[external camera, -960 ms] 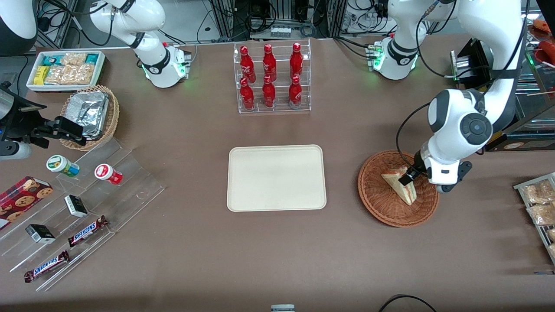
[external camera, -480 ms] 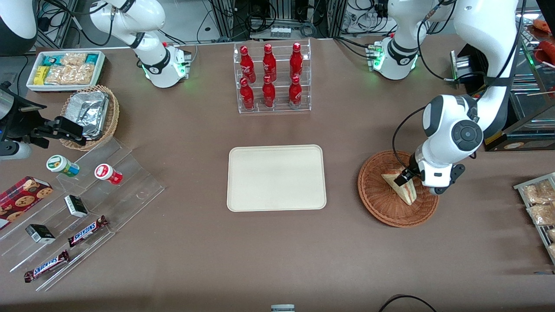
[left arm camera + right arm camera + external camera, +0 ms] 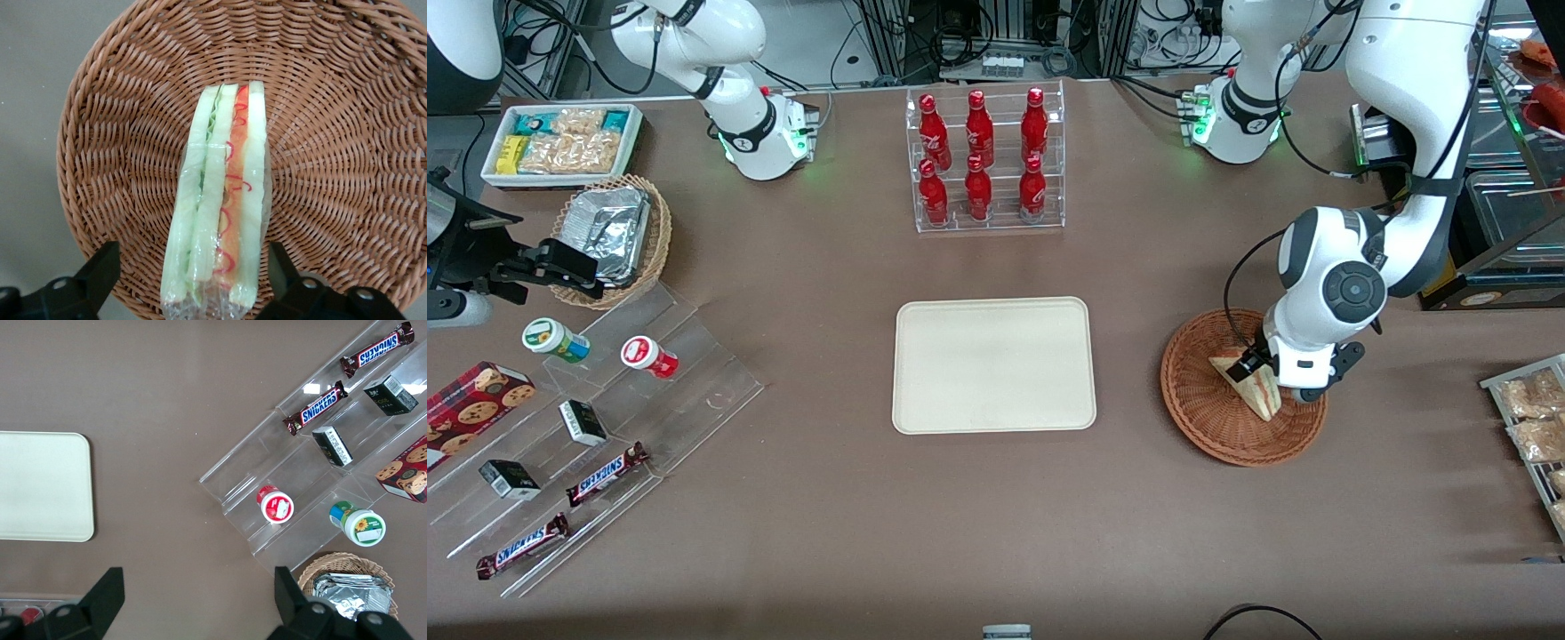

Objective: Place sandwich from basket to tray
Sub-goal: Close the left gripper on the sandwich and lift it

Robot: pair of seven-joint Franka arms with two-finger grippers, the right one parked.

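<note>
The sandwich (image 3: pixel 1250 385) lies in the basket (image 3: pixel 1209 425), a pale wedge resting on the woven floor with its cut edge turned up. In the left wrist view the sandwich (image 3: pixel 220 207) shows its layers plainly: pale bread outside, green toward one face, red and orange toward the other, the whole in clear wrap. The basket (image 3: pixel 333 133) surrounds it on all sides, so the wedge sits near the basket's middle.

The gripper (image 3: pixel 1254 363) hangs directly over the sandwich, at the end of the wedge farther from the front camera. In the wrist view the gripper (image 3: pixel 193 280) has its two dark fingers (image 3: pixel 100 270) spread wide, one on each side of the wedge, with a visible gap between each finger and the bread. It has hold of nothing.

The basket stands on the brown table (image 3: pixel 996 516) toward the working arm's end. The tray (image 3: pixel 994 365) lies flat at the table's middle, well apart from the basket, with nothing on it.

Farther from the front camera than the tray, a clear rack holds red bottles (image 3: pixel 978 156) in two rows. Toward the parked arm's end, a lighter wicker basket with foil packets (image 3: pixel 609 233) sits beside a white bin of snacks (image 3: pixel 562 142). Nearer the front camera than these, a clear stepped stand carries two small round tubs (image 3: pixel 649 356), small dark boxes (image 3: pixel 583 421) and two Snickers bars (image 3: pixel 607 472), with a cookie box (image 3: pixel 471 409) next to it.
</note>
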